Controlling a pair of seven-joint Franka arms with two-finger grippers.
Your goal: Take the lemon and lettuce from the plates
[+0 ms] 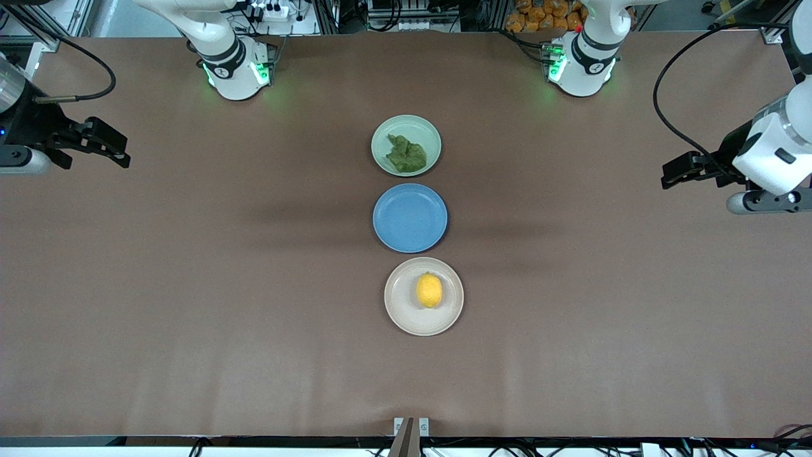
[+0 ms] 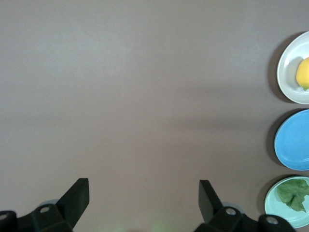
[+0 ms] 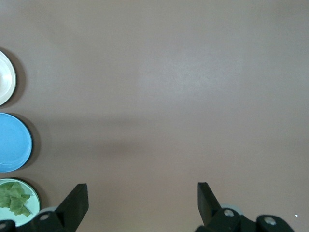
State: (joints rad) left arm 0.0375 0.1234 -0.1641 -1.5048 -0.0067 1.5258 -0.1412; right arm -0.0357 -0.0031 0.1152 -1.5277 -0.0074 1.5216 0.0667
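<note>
Lemon (image 1: pixel 429 291) lies on the beige plate (image 1: pixel 399 311), a little off centre toward my left arm's end of the worktop (image 1: pixel 190 285). Long axis runs nearer-to-farther from the front camera; one pointed tip faces the bases, the other faces the camera. Nothing touches it.

Lettuce (image 1: pixel 406 154) lies on the mint plate (image 1: pixel 384 136), crumpled, ruffled edges up, covering roughly the half of the plate nearer the camera. No clear long axis.

The three plates stand in one line down the middle of the worktop: mint one nearest the bases, blue plate (image 1: pixel 410 218) between, beige one nearest the camera. Blue plate carries nothing. The plates stand close together but apart.

My left gripper (image 1: pixel 674 172) hangs over the worktop's edge at my left arm's end, well apart from the plates; fingers spread wide, nothing between them. My right gripper (image 1: pixel 113 147) hangs likewise at my right arm's end, fingers also spread wide and holding nothing. My left arm is moving; my right arm is almost still.

View differences: left wrist view shows the lemon (image 2: pixel 303 73) only in part, cut by the frame edge, plus the lettuce (image 2: pixel 293 194) flat and veined. Right wrist view shows the lettuce (image 3: pixel 13 198) and a sliver of the beige plate (image 3: pixel 6 78), but no lemon. Only the front view shows the whole lemon and both tips.
</note>
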